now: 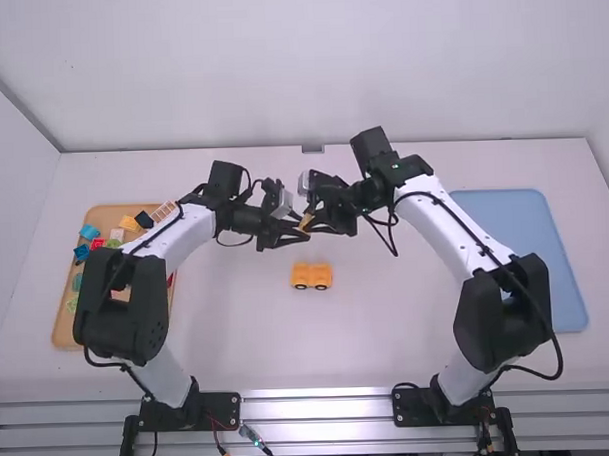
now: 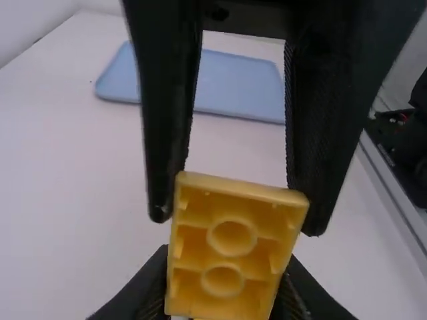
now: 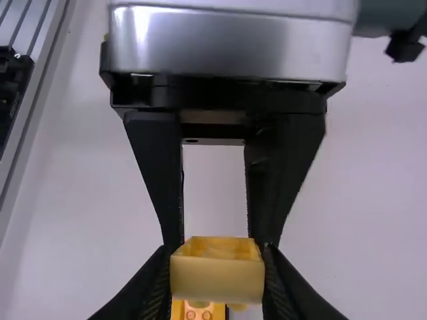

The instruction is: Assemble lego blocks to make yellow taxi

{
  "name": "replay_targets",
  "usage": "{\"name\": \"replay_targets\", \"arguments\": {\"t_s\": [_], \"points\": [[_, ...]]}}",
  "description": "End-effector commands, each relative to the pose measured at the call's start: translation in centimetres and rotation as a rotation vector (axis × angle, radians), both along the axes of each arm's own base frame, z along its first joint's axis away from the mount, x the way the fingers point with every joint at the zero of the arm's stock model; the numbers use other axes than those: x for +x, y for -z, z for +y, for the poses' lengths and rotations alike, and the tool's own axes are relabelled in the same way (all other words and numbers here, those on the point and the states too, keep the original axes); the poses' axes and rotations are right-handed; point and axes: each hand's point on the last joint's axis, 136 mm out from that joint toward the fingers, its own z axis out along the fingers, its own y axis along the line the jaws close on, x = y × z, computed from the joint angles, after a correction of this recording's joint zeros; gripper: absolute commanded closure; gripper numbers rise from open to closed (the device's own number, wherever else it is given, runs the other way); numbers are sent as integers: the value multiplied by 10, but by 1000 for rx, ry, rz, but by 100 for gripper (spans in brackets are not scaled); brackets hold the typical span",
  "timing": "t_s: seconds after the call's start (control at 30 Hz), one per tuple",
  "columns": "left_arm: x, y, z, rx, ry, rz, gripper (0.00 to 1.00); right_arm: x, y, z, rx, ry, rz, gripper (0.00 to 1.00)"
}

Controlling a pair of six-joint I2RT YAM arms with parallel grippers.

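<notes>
Our left fingers [image 2: 148,288] and right fingers [image 3: 152,283] grip one block [image 2: 225,257]; pulling before either pair opens could wrench it askew.

The high view looked forward and down from well above the surface [image 1: 388,335], the left wrist view slantwise across it past a close yellow block [image 2: 230,239] to the blue tray [image 2: 240,83], shared with the high view, and the right wrist view steeply down, also near that block.
</notes>
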Motion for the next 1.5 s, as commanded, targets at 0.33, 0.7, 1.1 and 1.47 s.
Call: {"name": "replay_targets", "arguments": {"t_s": [0.33, 0.7, 1.1, 1.47], "points": [[4, -25, 1, -117, 46, -76, 98, 9, -22, 13, 96, -6, -31, 46], [32, -74, 4, -244, 40, -175, 98, 22, -73, -3, 392, -62, -45, 41], [40, -107, -1, -291, 29, -168, 98, 23, -103, -5, 536, -154, -135, 41], [45, -108, -1, -289, 3, -182, 98, 39, -110, 10, 506, -67, -98, 60]]}}
